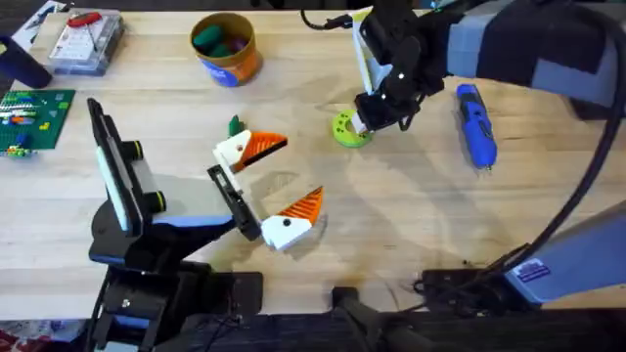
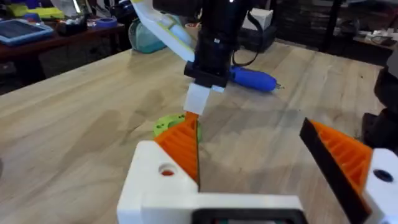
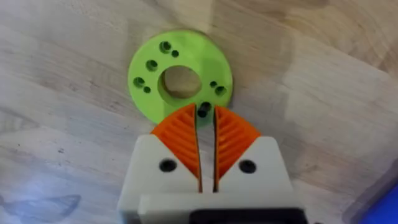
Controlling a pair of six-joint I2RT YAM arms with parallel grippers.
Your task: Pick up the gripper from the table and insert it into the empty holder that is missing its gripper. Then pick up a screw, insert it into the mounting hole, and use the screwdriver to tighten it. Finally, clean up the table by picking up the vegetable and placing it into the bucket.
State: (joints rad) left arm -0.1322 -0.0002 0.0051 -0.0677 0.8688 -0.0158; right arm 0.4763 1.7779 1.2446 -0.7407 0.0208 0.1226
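- The green ring (image 3: 180,81) lay on the worktop (image 1: 411,215), screwdriver (image 1: 476,124) at its 3 o'clock.
- Right gripper (image 3: 205,115) pinched a small dark screw (image 3: 203,112) at the ring's rim.
- Left gripper (image 1: 274,186) stood spread wide.

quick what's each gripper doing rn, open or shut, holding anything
Left gripper: open, holding nothing.
Right gripper: shut on a small dark screw, right over the green disc.

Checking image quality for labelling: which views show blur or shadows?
Overhead: the right arm near the lens looks large and soft, casting faint shadows on the table. Left wrist: own gripper blurred, background dim. Right wrist: green ring sharp, evenly lit.
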